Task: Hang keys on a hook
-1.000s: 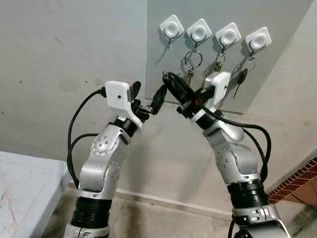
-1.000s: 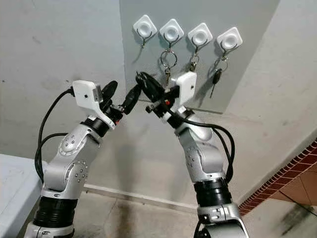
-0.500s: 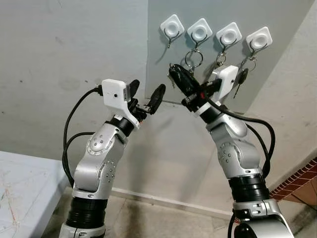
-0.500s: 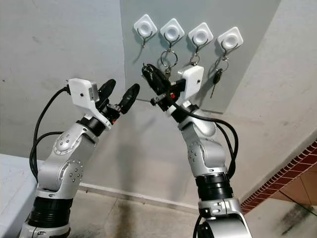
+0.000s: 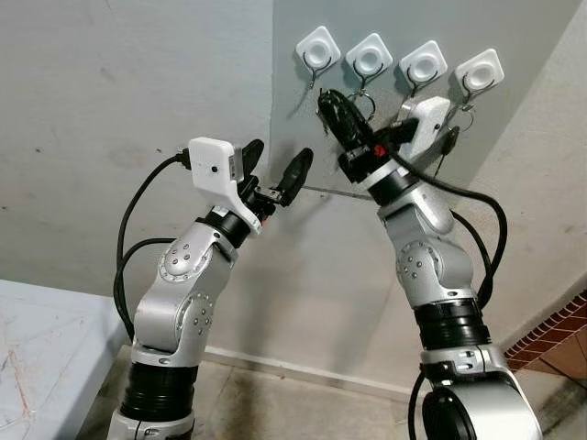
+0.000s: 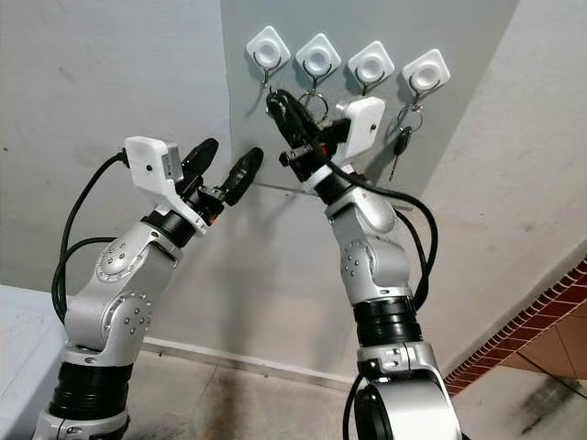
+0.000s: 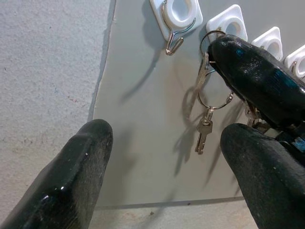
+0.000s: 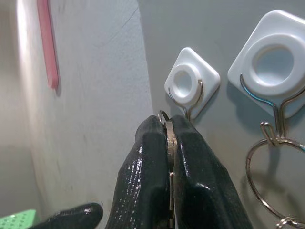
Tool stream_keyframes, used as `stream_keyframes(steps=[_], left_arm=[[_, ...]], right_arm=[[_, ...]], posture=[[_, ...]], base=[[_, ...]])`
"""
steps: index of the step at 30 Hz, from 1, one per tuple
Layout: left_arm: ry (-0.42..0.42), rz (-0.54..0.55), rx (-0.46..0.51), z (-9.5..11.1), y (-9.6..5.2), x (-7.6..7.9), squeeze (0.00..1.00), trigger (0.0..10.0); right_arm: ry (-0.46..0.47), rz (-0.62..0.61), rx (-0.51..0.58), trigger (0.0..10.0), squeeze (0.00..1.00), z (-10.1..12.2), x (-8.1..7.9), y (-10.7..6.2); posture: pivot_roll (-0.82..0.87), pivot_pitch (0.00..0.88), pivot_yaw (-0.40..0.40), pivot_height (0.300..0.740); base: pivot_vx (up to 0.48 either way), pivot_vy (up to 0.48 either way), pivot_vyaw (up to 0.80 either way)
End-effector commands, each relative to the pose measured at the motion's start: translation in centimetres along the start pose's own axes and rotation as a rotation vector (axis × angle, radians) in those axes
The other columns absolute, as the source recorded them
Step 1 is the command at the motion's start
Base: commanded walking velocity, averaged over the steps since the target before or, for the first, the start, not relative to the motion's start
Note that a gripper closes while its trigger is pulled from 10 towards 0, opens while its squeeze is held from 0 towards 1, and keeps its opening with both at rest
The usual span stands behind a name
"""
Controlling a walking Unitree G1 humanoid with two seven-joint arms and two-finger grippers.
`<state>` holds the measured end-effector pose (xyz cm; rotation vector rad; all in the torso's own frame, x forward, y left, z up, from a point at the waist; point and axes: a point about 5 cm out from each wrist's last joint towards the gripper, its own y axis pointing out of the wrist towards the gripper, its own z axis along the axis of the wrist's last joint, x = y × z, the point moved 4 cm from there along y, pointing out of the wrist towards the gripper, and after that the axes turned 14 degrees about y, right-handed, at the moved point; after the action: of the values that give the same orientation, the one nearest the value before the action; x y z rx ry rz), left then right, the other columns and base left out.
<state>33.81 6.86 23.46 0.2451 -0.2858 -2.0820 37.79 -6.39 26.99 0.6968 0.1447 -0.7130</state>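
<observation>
**Approach to the free hook, key ring in the right gripper**

1. Left side. The left gripper (image 5: 272, 173) is raised in front of the wall with its two fingers spread and nothing between them. It stands below and to the left of the hook row, apart from the panel.

2. Centre. The grey panel (image 5: 303, 147) carries four white hooks in a row. The leftmost hook (image 5: 317, 53) is bare; the three to its right each hold a ring with keys, for example the second hook (image 5: 369, 60).

3. Right side. The right gripper (image 5: 335, 108) is pinched shut on the keys (image 8: 169, 138); in the right wrist view a metal ring edge shows just above the fingertips (image 8: 157, 131), directly under the leftmost hook and near it, not yet on it.

4. Step in hand: final approach to the bare hook. The next move likely calls for raising the ring above the hook tip, then lowering it over the tip before release.

5. Clearances. The neighbouring hung ring (image 7: 212, 93) lies close beside the right gripper and could be knocked. Open room lies to the left, over the bare panel and the panel's left edge (image 5: 272, 92).
</observation>
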Motion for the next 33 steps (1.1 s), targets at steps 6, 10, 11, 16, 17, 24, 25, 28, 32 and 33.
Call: stream_keyframes(steps=[6, 10, 11, 16, 17, 24, 25, 28, 32, 33], left_arm=[[-0.001, -0.014, 0.022, 0.9, 0.3, 0.4, 0.0, 10.0], [-0.005, -0.011, 0.023, 0.9, 0.3, 0.5, 0.0, 10.0], [-0.005, -0.011, 0.023, 0.9, 0.3, 0.5, 0.0, 10.0], [-0.009, -0.009, 0.022, 0.9, 0.3, 0.5, 0.0, 10.0], [-0.008, -0.008, 0.023, 0.9, 0.3, 0.6, 0.0, 10.0], [-0.009, -0.007, 0.023, 1.0, 0.3, 0.6, 0.0, 10.0], [-0.01, -0.005, 0.022, 1.0, 0.2, 0.6, 0.0, 10.0], [-0.01, -0.003, 0.021, 1.0, 0.2, 0.6, 0.0, 10.0], [-0.014, -0.001, 0.021, 1.0, 0.2, 0.6, 0.0, 10.0], [-0.016, 0.001, 0.021, 1.0, 0.2, 0.6, 0.0, 10.0]], right_arm=[[0.068, 0.004, 0.03, 10.0, 0.0, 0.1, -0.2, 0.9], [0.1, 0.009, 0.032, 10.0, 0.0, -0.1, -0.3, 1.0], [0.1, 0.009, 0.032, 10.0, 0.0, -0.1, -0.3, 1.0], [0.15, 0.022, 0.042, 10.0, 0.0, -0.1, -0.7, 1.4], [0.153, 0.025, 0.041, 10.0, 0.0, -0.1, -0.7, 1.4], [0.17, 0.038, 0.024, 10.0, 0.0, -0.5, -1.0, 1.6], [0.185, 0.038, 0.015, 10.0, 0.0, -0.8, -1.1, 1.7], [0.199, 0.038, 0.011, 10.0, 0.0, -1.0, -1.2, 1.8], [0.217, 0.034, 0.015, 10.0, 0.0, -1.0, -1.2, 1.9], [0.222, 0.033, 0.017, 10.0, 0.0, -1.0, -1.2, 1.9]], posture=[[0.02, 0.0, -0.044, 0.74], [0.02, 0.0, -0.045, 0.74], [0.02, 0.0, -0.045, 0.74], [0.02, 0.0, -0.046, 0.74], [0.02, 0.0, -0.049, 0.74], [0.03, 0.0, -0.05, 0.74], [0.03, 0.0, -0.051, 0.74], [0.03, 0.0, -0.052, 0.74], [0.03, 0.0, -0.053, 0.74], [0.03, 0.0, -0.053, 0.74]], base=[[0.0, 0.0, 0.0], [0.0, 0.0, 0.0], [0.0, 0.0, 0.0], [0.0, 0.0, 0.0], [0.0, 0.0, 0.0], [0.0, 0.0, 0.0], [0.0, 0.0, 0.0], [0.0, 0.0, 0.0], [0.0, 0.0, 0.0], [0.0, 0.0, 0.0]])
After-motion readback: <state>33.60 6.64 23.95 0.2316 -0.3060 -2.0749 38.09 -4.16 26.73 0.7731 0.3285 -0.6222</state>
